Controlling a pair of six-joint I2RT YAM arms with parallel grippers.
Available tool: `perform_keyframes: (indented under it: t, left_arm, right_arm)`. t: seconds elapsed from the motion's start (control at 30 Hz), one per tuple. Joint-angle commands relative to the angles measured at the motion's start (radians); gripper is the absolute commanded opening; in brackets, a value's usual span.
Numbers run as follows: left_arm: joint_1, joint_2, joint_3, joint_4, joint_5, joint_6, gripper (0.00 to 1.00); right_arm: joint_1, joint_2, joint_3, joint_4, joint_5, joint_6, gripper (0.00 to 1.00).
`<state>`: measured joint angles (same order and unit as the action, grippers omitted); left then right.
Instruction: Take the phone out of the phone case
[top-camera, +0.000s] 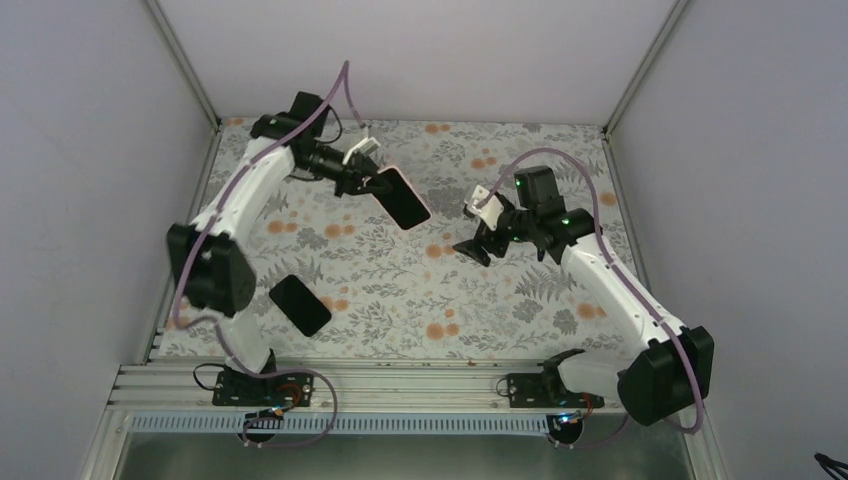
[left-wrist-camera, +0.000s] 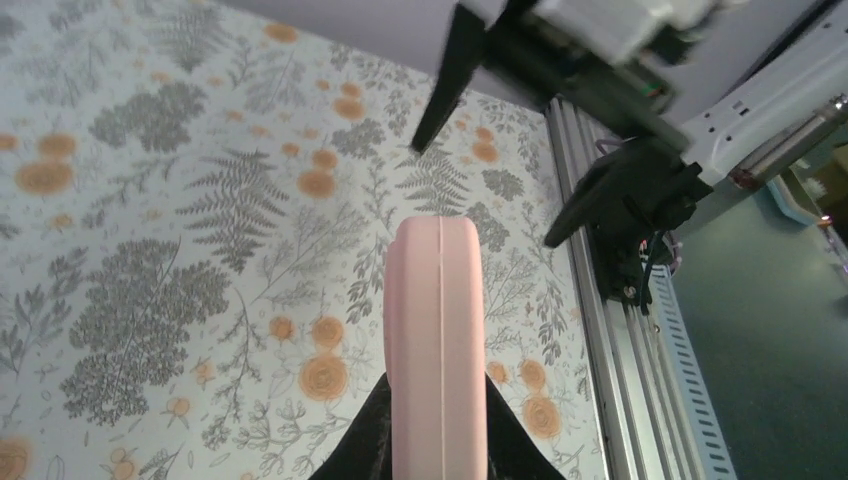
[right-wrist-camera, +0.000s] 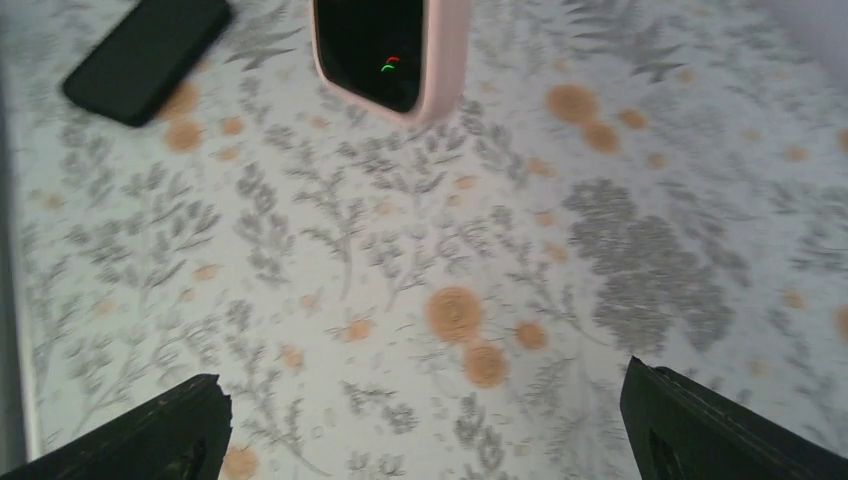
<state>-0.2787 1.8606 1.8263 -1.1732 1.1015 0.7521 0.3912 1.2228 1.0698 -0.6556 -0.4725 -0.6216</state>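
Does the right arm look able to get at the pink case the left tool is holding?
Probably yes: the right tool is open, the pink case hangs clear above the table, and nothing lies between them.

**Half a case, slivers of fingers**

Left wrist view: the phone case (left-wrist-camera: 437, 340) is edge-on and its lower end runs off the bottom of the frame. It covers most of the left gripper (left-wrist-camera: 437, 430), so only dark slivers of its fingers (left-wrist-camera: 362, 445) peek out either side. Right wrist view: the case is chopped by the upper edge, and whether that dark glossy face is a screen or bare lining, can't tell. The black phone (right-wrist-camera: 150, 55) is smeared and clipped up top. The right gripper (right-wrist-camera: 420, 420) shows just two fingertips (right-wrist-camera: 150, 435), cut off by the bottom edge.
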Motion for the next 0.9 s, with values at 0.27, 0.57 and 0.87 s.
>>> perform_keyframes:
  t: [0.27, 0.57, 0.87]
  left_arm:
    - [-0.052, -0.320, -0.399, 0.426, -0.019, -0.014, 0.02]
    - [-0.054, -0.357, -0.490, 0.518, 0.026, -0.026, 0.02]
    - [-0.058, -0.355, -0.494, 0.504, 0.086, -0.010, 0.02]
  right_arm:
    - [-0.084, 0.151, 0.035, -0.106, -0.484, -0.316, 1.00]
    - [-0.083, 0.280, 0.139, -0.146, -0.541, -0.366, 1.00]
    - [-0.080, 0.354, 0.168, -0.079, -0.501, -0.315, 0.98]
